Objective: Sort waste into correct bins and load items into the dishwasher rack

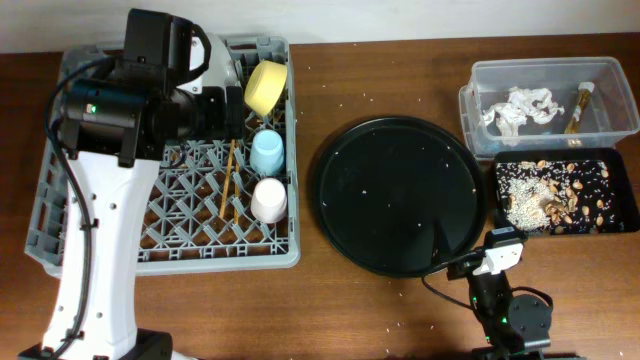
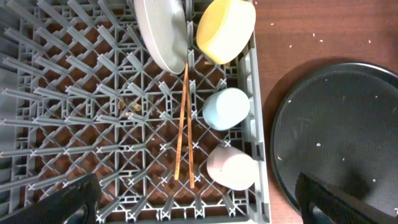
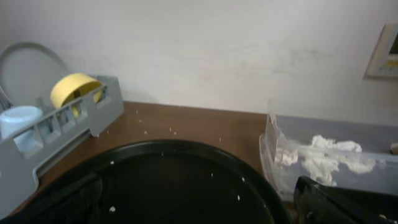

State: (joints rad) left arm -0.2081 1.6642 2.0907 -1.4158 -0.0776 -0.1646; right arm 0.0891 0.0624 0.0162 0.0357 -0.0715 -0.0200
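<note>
The grey dishwasher rack (image 1: pixel 200 258) holds the grey plate (image 2: pixel 161 31), the yellow bowl (image 2: pixel 225 28), the light blue cup (image 2: pixel 225 109), the pinkish-white cup (image 2: pixel 231 168) and two chopsticks (image 2: pixel 182 124) lying on its floor. My left gripper (image 2: pixel 199 205) is open and empty above the rack. The clear tub (image 1: pixel 610 75) holds white napkins (image 1: pixel 520 108) and the brown wrapper stick (image 1: pixel 580 105). The flat black tray (image 1: pixel 620 225) holds rice and brownish scraps. My right gripper (image 3: pixel 199 205) is open and empty, low at the round tray's near edge.
The large round black tray (image 1: pixel 400 195) lies mid-table with a few rice grains on it. Loose grains dot the wooden table around it. The left arm's white body (image 1: pixel 95 250) covers the rack's left part. A wall stands behind the table.
</note>
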